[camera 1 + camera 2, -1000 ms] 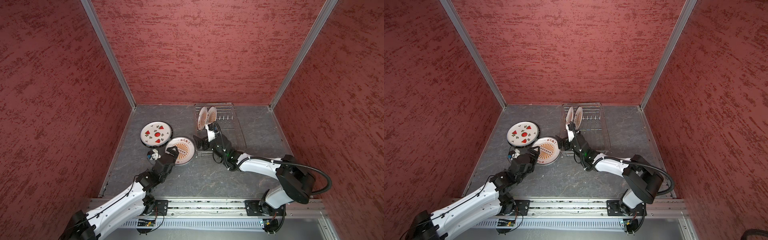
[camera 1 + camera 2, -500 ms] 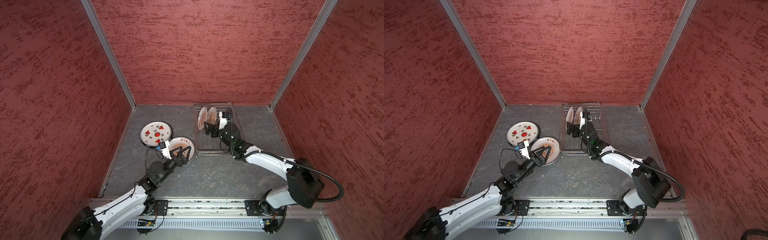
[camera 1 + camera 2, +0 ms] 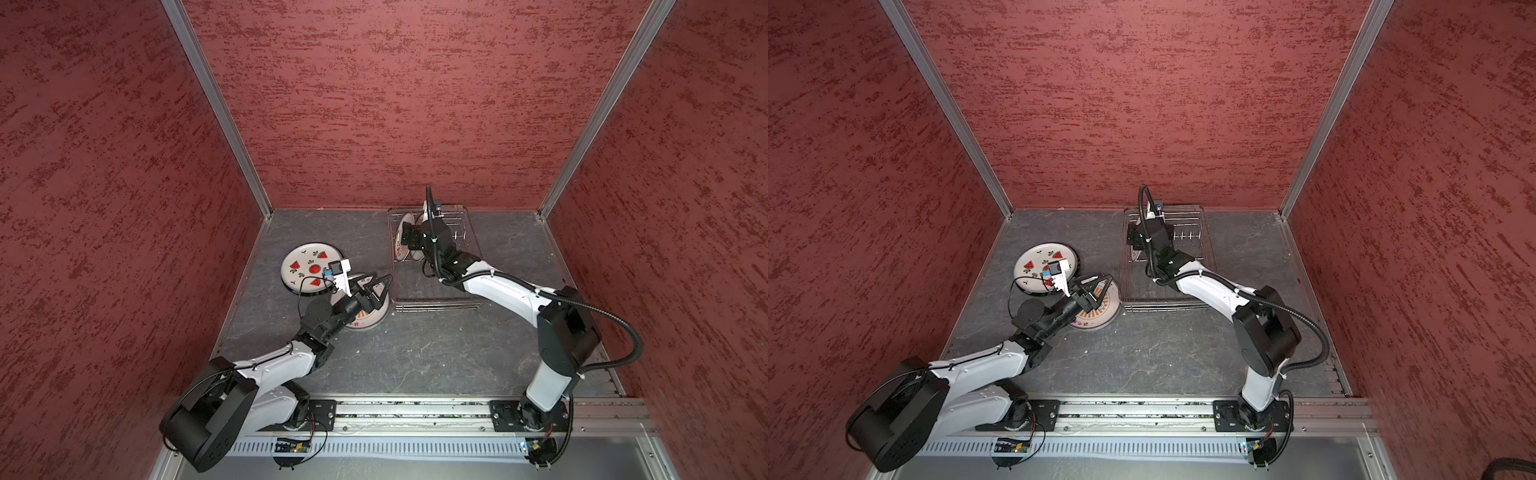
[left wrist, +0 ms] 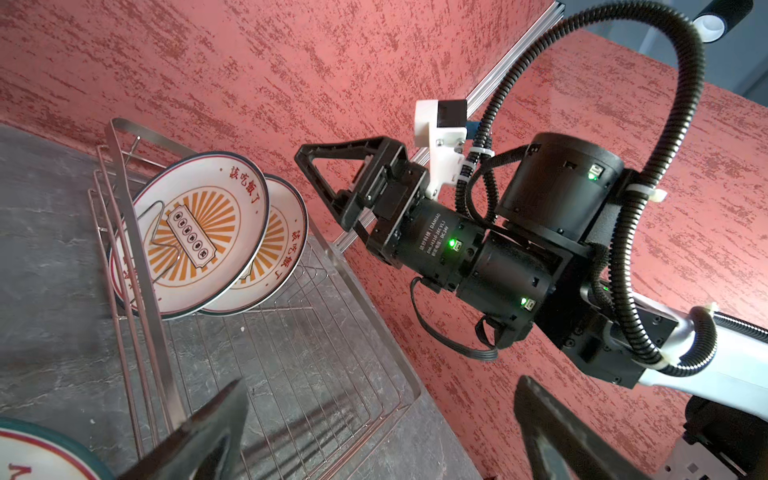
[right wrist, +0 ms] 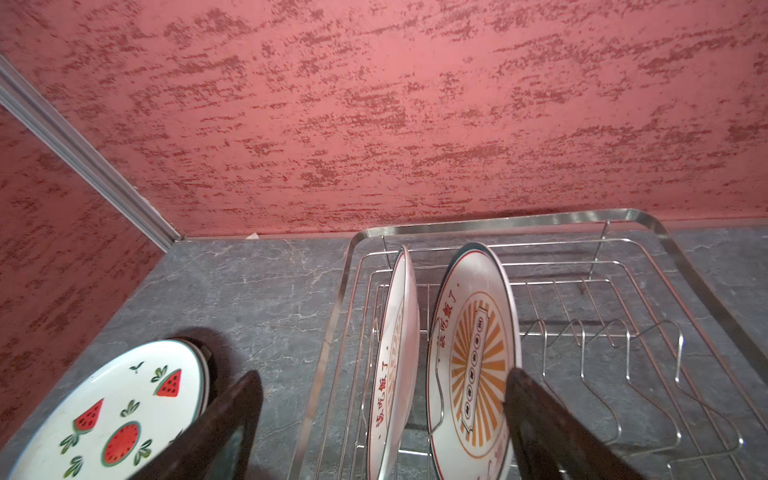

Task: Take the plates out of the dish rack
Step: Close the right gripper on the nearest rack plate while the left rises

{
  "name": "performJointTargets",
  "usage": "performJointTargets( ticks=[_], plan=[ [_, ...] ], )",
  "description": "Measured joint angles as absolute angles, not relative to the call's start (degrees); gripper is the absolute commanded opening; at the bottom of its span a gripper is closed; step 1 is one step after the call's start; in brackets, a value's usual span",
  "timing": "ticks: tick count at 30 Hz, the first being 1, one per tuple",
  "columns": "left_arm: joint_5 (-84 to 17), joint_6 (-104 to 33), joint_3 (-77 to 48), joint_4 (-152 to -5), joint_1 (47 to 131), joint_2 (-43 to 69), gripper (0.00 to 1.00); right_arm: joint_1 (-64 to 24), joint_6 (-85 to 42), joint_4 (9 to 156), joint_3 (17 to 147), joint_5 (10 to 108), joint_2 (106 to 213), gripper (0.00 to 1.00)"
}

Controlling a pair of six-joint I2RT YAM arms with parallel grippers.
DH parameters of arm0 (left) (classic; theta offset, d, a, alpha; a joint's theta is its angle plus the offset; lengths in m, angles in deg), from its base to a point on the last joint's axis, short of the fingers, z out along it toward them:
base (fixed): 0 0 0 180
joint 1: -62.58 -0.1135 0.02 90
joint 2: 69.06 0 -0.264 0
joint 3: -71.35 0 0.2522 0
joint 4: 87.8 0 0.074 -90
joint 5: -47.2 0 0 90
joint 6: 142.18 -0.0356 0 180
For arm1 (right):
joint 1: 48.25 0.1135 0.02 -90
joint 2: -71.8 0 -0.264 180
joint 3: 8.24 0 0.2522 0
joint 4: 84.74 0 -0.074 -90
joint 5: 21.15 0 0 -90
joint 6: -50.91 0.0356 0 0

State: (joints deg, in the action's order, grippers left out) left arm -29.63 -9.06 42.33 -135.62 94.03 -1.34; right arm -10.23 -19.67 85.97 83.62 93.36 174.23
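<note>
Starting with the big items: where is everything sitting? (observer)

Arm: The grey table [image 3: 415,357] is carrying it all. The dish rack [image 3: 436,307] is sitting at the back, close to the rear wall, right of centre.

Observer: And the plates?

Arm: Two are standing on edge in the rack's far left corner. In my right wrist view the face-on plate [image 5: 473,353] is leaning behind a wire prong [image 5: 436,374], with the edge-on plate [image 5: 392,353] just beside it. The watermelon plate [image 3: 309,266] is lying flat on the table left of the rack. The flat sunburst plate [image 3: 368,322] is lying near the rack's front corner.

Observer: Claws?

Arm: My right claw [image 5: 382,374] is hanging over the standing pair, jaws spread wide, gripping nothing. My left claw [image 3: 384,288] is hovering above the flat sunburst plate, equally wide and empty.

Observer: Step in hand?

Arm: Judging by this, I am lining up the next pick. The next move is calling for closing on one rim only, then lifting it straight up clear of the prong before swinging out.
</note>
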Motion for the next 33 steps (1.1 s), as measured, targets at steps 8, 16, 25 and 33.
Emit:
performJointTargets(
  ticks=[8, 16, 25, 33],
  plan=[
    [-29.4, -8.8, 42.4, -138.8, 95.0, 2.4, 0.99, -11.1, -19.6, 78.5, 93.0, 95.5, 181.8, 0.55],
    [-29.5, -8.8, 43.7, -140.3, 95.2, 1.8, 1.0, -11.3, -19.9, 72.5, 100.8, 100.6, 187.6, 0.39],
    [-32.4, -11.1, 44.4, -137.9, 98.7, -3.2, 0.99, -11.3, -20.7, 69.7, 104.4, 102.6, 191.1, 0.29],
    [-35.6, -12.5, 44.7, -135.5, 99.0, -4.4, 0.99, -11.3, -21.1, 67.9, 107.7, 103.5, 194.0, 0.18]
  ],
)
